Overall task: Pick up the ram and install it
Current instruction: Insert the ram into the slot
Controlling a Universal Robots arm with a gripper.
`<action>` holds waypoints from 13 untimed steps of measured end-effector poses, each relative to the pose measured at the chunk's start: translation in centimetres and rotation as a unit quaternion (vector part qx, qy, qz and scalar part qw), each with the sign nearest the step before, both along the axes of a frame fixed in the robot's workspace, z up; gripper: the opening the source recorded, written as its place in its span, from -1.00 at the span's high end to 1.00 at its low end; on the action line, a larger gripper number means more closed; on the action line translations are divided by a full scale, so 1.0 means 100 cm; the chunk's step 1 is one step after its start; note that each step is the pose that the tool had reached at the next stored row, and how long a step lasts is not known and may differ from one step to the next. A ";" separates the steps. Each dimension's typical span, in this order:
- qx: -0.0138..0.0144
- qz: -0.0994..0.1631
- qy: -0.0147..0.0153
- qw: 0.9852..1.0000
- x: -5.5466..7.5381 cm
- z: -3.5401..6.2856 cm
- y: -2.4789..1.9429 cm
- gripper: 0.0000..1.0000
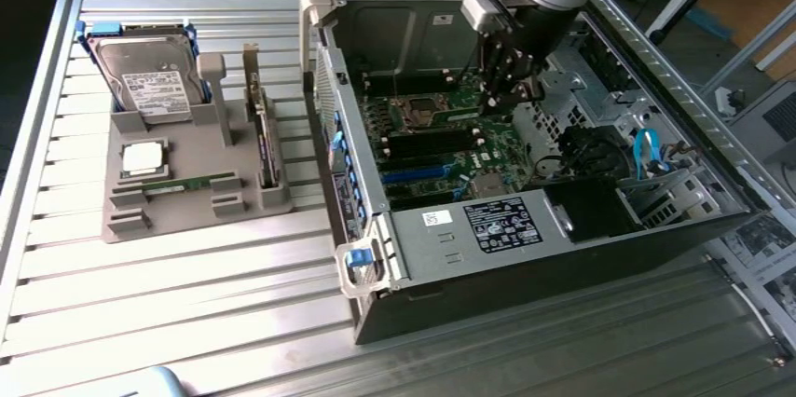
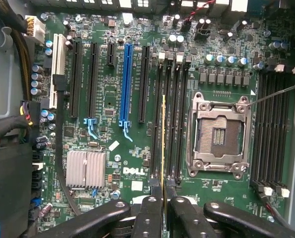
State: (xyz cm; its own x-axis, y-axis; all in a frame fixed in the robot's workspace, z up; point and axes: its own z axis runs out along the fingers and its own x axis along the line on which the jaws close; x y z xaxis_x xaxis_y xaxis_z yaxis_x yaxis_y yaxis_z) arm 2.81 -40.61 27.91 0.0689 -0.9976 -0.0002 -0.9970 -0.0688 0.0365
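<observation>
My gripper reaches down into the open computer case, over the motherboard. In the wrist view the gripper is shut on the ram, a thin stick seen edge-on as a narrow yellowish line between the two black fingers. The ram hangs in line with the long black memory slots beside the empty CPU socket. I cannot tell whether its lower edge touches a slot.
A grey holder at the exterior view's left carries a hard drive, a silver CPU chip, an upright expansion card and another green stick. Case walls, cables and a heat sink surround the board.
</observation>
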 end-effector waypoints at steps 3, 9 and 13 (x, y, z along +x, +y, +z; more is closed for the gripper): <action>-0.001 0.000 0.000 1.000 0.000 -0.0004 0.0013 0.73; -0.003 0.000 0.000 1.000 0.000 -0.0014 0.0044 0.73; -0.004 0.000 0.000 1.000 0.000 -0.0022 0.0059 0.73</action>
State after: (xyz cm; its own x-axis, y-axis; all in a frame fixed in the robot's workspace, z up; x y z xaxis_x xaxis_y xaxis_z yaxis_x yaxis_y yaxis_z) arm 2.81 -40.02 27.69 0.0689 -0.9976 0.0077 -0.9970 -0.0685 0.0371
